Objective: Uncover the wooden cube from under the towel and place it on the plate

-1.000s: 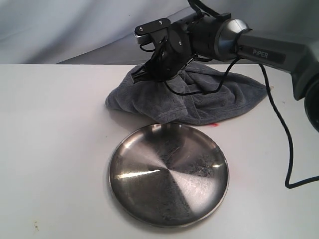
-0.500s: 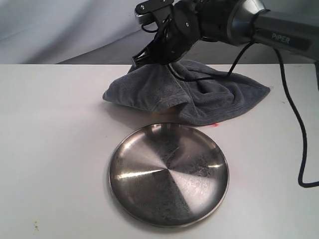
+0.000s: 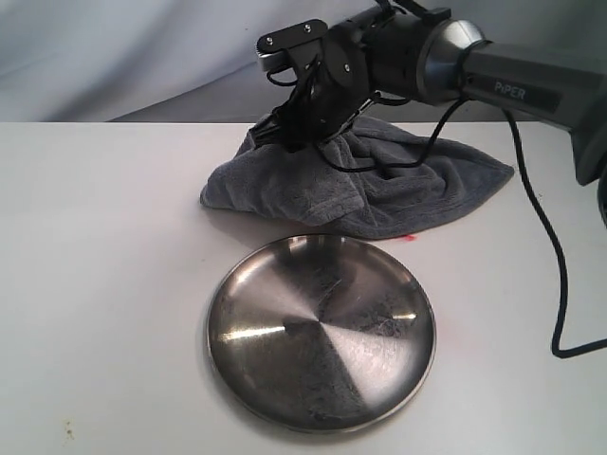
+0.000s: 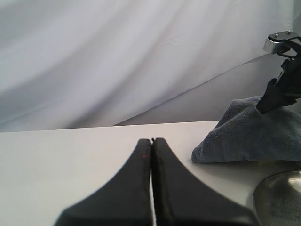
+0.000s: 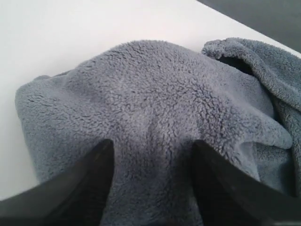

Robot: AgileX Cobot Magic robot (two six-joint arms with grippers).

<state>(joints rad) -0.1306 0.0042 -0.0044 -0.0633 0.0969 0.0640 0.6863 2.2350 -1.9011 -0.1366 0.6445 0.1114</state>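
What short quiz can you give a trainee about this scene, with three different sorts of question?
1. True or false: the wooden cube already lies on the steel plate.
2. Choose one: the right gripper hangs with its jaws apart over which thing? A) the towel B) the steel plate C) the wooden cube, lying bare
3. Fill in the missing word: the jaws of the left gripper are ____.

Key:
1. False. The plate is empty, and no cube shows in any view.
2. A
3. shut
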